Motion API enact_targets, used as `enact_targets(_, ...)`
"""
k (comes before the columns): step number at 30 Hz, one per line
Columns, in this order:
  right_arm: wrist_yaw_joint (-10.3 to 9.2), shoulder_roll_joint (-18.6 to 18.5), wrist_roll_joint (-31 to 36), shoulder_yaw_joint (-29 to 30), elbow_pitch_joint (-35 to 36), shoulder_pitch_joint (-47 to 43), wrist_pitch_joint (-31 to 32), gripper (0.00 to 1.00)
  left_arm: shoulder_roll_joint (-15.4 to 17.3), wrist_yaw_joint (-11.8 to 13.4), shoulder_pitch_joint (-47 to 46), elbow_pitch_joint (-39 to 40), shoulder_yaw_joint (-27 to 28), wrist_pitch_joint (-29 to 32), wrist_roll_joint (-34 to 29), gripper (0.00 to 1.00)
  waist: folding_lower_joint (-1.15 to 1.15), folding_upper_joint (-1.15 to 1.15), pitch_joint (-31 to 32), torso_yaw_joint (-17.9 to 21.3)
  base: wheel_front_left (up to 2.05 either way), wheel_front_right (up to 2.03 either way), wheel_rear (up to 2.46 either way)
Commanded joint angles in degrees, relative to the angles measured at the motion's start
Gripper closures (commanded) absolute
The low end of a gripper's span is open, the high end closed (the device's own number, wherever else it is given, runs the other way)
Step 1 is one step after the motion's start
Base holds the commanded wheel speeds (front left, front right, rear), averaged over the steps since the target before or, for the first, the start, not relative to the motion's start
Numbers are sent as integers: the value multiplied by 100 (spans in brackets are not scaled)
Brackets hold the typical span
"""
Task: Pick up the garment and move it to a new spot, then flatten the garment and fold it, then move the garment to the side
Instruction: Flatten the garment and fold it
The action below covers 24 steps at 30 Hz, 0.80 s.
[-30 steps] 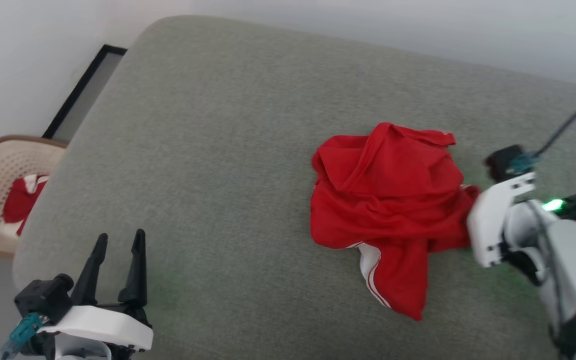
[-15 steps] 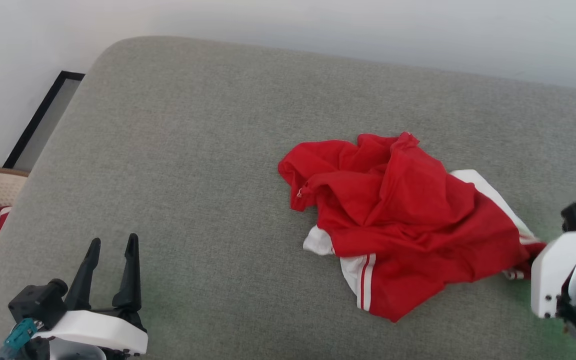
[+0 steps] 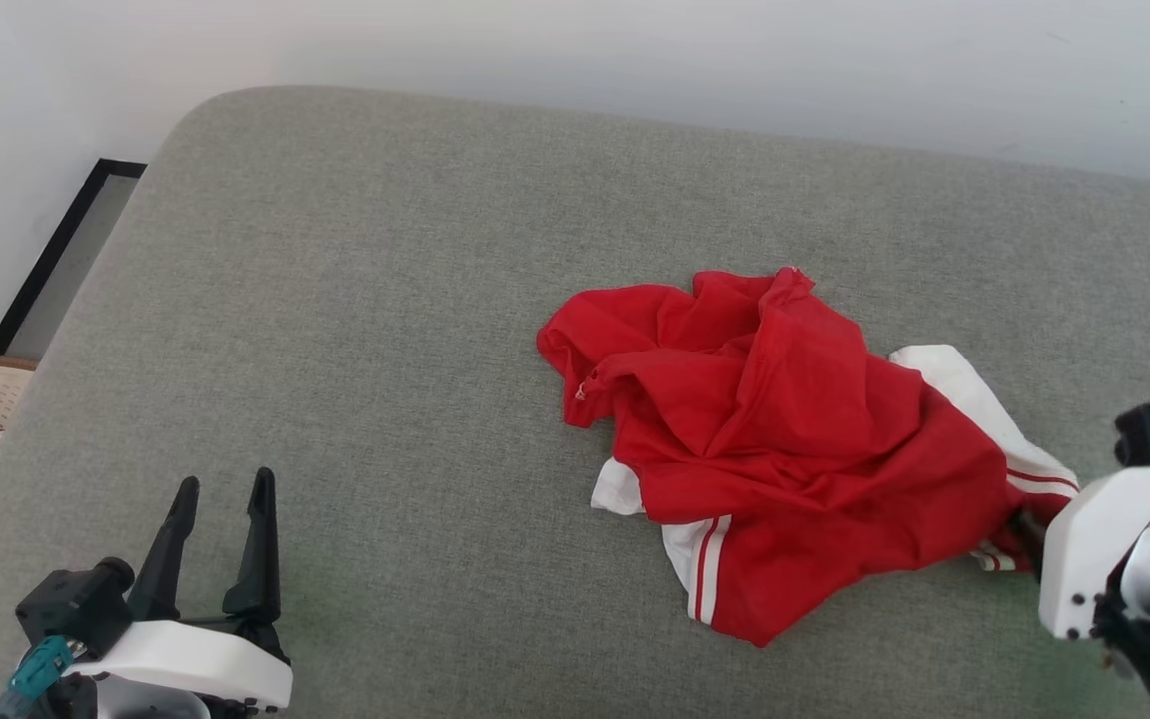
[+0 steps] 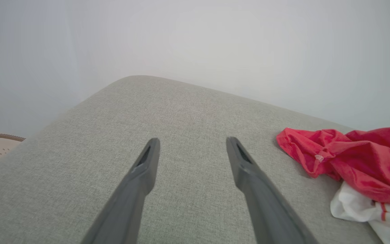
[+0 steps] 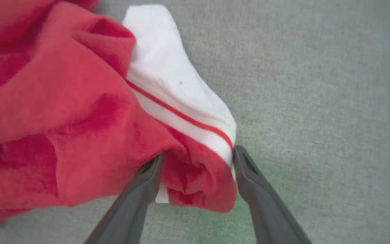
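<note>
Garment [image 3: 785, 449] crumpled near cushion [image 3: 385, 300] right edge; move step likely ending. R gripper [image 5: 198, 154] spread wide around sleeve fold, unclamped. L gripper [image 3: 224, 479] wide apart, empty. Next: flatten, both grippers req.

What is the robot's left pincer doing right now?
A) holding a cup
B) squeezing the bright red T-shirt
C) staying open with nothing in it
C: the left pincer has its two dark fingers spread apart over the grey fabric cushion, well apart from the crumpled bright red T-shirt with white sleeves.
</note>
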State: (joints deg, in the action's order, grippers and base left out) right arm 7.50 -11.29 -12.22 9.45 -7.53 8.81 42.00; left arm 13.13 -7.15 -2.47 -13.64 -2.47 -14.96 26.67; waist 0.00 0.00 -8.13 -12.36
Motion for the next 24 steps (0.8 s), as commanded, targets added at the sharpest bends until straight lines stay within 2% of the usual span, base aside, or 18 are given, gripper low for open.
enact_targets(1, -2, -33, -33, 13, 250, 53, 60, 0, 18, -30, 2, 13, -16, -33, -67, 0, 0, 0, -9, -24, 0, 0, 0)
enact_targets(9, -2, -170, -43, 43, 498, 438, 153, 0, -5, -29, -101, -6, -179, -33, -12, 0, 0, 0, -121, -226, 0, 0, 0)
enact_targets(16, -2, -386, -23, 54, -341, 966, 335, 0, 25, -30, -232, -67, -396, -33, 66, 0, 0, 0, -273, -537, 0, 0, 0)
enact_targets(24, -3, -591, -47, -262, -1564, 1470, 621, 0, 12, -31, -368, -91, -517, -33, 118, 0, 0, 0, -489, -724, 0, 0, 0)
